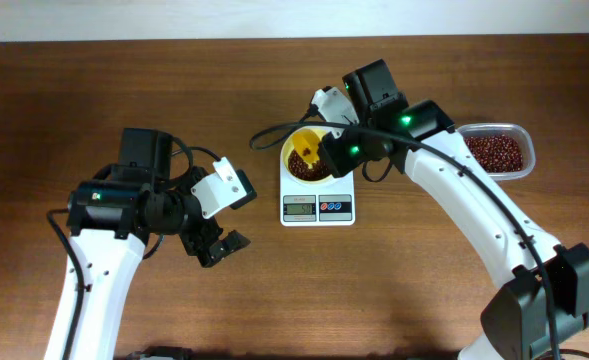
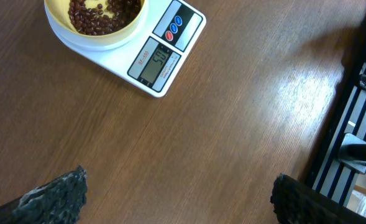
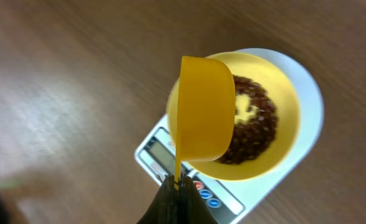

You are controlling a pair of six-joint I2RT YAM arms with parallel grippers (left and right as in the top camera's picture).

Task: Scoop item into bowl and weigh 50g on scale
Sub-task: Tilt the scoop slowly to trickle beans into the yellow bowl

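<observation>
Looks like the pouring step, probably near the tail end. Got a yellow scoop (image 3: 204,109) pinched by its thin handle in the right gripper (image 3: 178,183) at the bottom of the right wrist view, fingers pressed tight together on it with no gap to speak of. Tipped up on edge right over the bowl (image 3: 288,93), presumably to drop the load in there rather than onto the table (image 1: 94,80). Can't see the inside of the scoop from this side, so no telling about leftovers.

Sitting in the bowl: a decent heap of the red-brown beans (image 3: 260,134), with a bare yellow patch in the middle. Bowl parked square on the white scale (image 1: 317,208) at the centre of the overhead frame, screen and buttons left uncovered at the front — handy for watching the weight while pouring. Can make out digits on the screen at the upper left of the left wrist view, but too small to trust, so no calling 50g hit or missed.

More beans waiting in a clear tub (image 1: 494,152) at the upper right of the overhead view, just beside the right arm and close enough for a top-up.

Down at the lower left of the scale, the left gripper (image 2: 179,199) hovering over bare wood, fingers spread wide, holding nothing — probably out of the way on purpose, to avoid nudging the scale and spoiling the number.
</observation>
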